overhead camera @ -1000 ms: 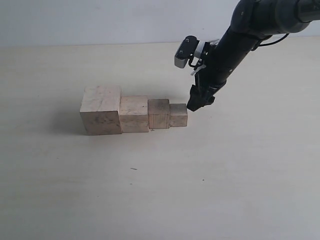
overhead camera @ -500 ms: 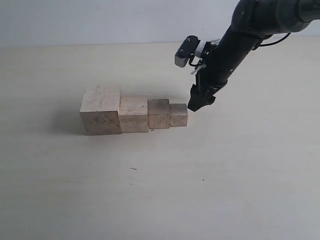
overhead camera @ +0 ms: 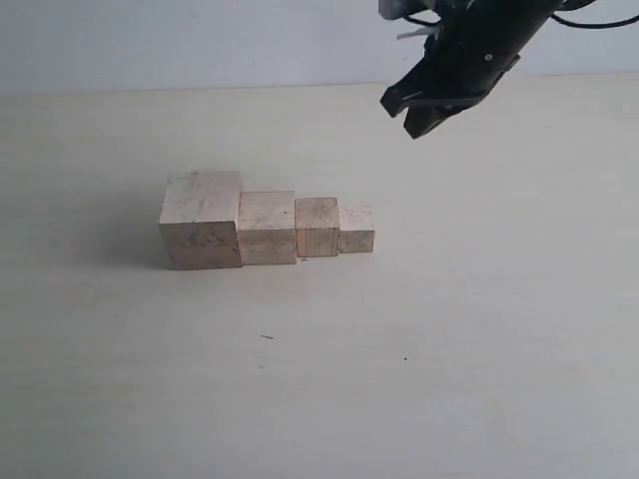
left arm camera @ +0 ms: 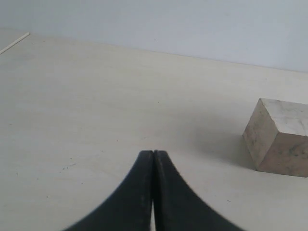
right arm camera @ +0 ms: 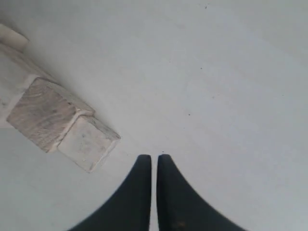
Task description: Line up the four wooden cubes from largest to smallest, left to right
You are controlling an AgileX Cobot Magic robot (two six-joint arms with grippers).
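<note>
The four wooden cubes stand in a touching row in the exterior view: largest (overhead camera: pixel 202 220) on the left, then the second (overhead camera: pixel 268 228), the third (overhead camera: pixel 317 227) and the smallest (overhead camera: pixel 356 229) on the right. My right gripper (overhead camera: pixel 411 112) hangs high above the table, behind and to the right of the row, shut and empty. In the right wrist view the smallest cube (right arm camera: pixel 89 142) and the third cube (right arm camera: pixel 45 113) lie apart from its tips (right arm camera: pixel 154 157). My left gripper (left arm camera: pixel 153 153) is shut and empty, with the largest cube (left arm camera: pixel 281 135) off to one side; it is hidden from the exterior view.
A pale beige table (overhead camera: pixel 479 329) carries the row, with a light wall behind it. A thin pale line (left arm camera: pixel 14 42) marks the table surface far off in the left wrist view.
My right gripper has lifted away from the smallest cube's right side and now sits higher and farther back. The cubes have not moved.
</note>
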